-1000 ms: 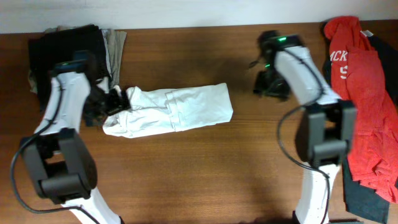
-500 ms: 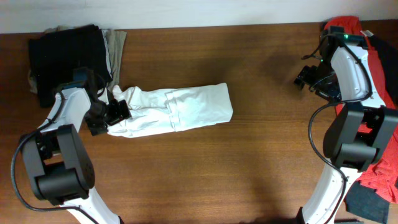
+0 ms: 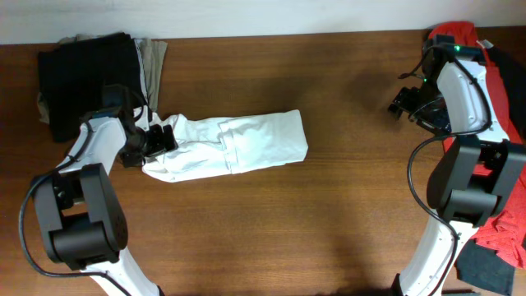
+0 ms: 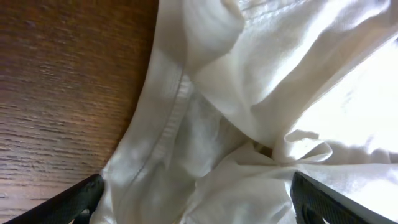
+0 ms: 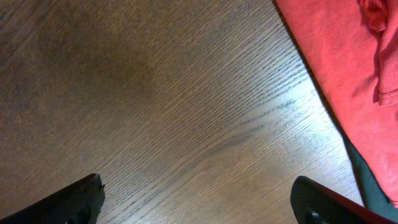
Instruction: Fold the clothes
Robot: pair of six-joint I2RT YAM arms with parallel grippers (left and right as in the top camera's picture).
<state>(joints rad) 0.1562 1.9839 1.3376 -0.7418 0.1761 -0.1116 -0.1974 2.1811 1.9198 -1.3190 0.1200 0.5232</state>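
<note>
**Fold under way:** A white T-shirt (image 3: 234, 146), already brought into a long, narrow band, is seen lying across the left-centre of the wooden surface (image 3: 329, 222), its left end bunched and unsquared. The left jaws are held wide open over that crumpled end. In the wrist view, loose folds and a stitched hem are framed between the two fingertips (image 4: 78, 202), and nothing is gripped. The right jaws are likewise spread open and empty, held above bare wood at the far right, just beside a red shirt (image 5: 336, 50) that lies heaped at the surface's right edge. A black and khaki stack (image 3: 82, 74) is set at the far left corner, near the T-shirt's bunched end.

The step in hand is judged to be the taking-up or tidying of the left end, ahead of a crosswise fold. A grip through every layer is called for, since the cloth is thin, limp and easily dragged out of line. A single layer, if pinched alone, could be pulled from the band. The fabric is shown as soft, matte and creased, against hard, grained, faintly glossy wood.
</note>
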